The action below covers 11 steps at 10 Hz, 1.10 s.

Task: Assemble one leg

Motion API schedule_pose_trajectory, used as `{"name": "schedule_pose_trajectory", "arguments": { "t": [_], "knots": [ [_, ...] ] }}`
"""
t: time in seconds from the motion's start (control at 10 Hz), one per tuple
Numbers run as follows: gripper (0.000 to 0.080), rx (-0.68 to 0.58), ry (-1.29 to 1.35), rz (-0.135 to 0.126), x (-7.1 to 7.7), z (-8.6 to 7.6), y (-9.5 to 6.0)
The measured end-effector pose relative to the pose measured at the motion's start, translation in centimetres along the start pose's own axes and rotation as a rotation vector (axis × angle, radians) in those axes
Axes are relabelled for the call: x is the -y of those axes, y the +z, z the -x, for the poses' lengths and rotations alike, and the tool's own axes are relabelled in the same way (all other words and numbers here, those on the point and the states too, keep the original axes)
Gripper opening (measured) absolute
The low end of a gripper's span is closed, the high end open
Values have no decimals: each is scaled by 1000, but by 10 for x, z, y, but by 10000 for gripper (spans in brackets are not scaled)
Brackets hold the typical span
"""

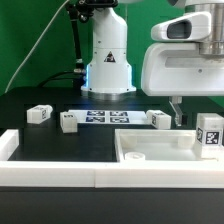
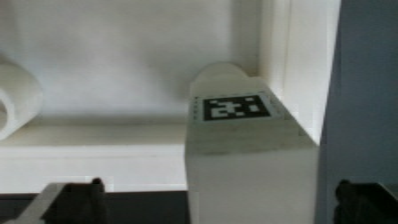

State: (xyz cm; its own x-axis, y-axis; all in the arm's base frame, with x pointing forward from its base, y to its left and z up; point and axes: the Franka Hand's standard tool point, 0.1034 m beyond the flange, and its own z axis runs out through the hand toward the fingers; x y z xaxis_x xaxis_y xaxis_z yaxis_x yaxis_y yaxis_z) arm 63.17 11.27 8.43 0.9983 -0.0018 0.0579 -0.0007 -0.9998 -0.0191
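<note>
step: likely grasping leg (image 2: 246,160) | pincer (image 2: 217,205) released, straddling it, not touching | tip: centre, close squarely, clear of panel rim (image 2: 294,60)

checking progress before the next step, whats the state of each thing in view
gripper: open, empty
leg: between the fingers, ungripped
two legs at exterior view's left: loose, unattached
panel: lying flat, rim up

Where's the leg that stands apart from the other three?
At the exterior view's far right: the leg stands at the white panel's right end, between the gripper's fingers.
</note>
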Motion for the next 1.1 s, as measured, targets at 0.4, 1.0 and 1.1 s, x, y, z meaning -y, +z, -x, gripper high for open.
{"name": "schedule_pose_trajectory", "arguments": {
  "t": [0.4, 1.0, 1.1],
  "knots": [
    [291, 0, 41, -1, 0, 0, 0],
    [291, -23, 668, -54, -6, 0, 2],
    [292, -20, 756, -54, -5, 1, 2]
  ]
}}
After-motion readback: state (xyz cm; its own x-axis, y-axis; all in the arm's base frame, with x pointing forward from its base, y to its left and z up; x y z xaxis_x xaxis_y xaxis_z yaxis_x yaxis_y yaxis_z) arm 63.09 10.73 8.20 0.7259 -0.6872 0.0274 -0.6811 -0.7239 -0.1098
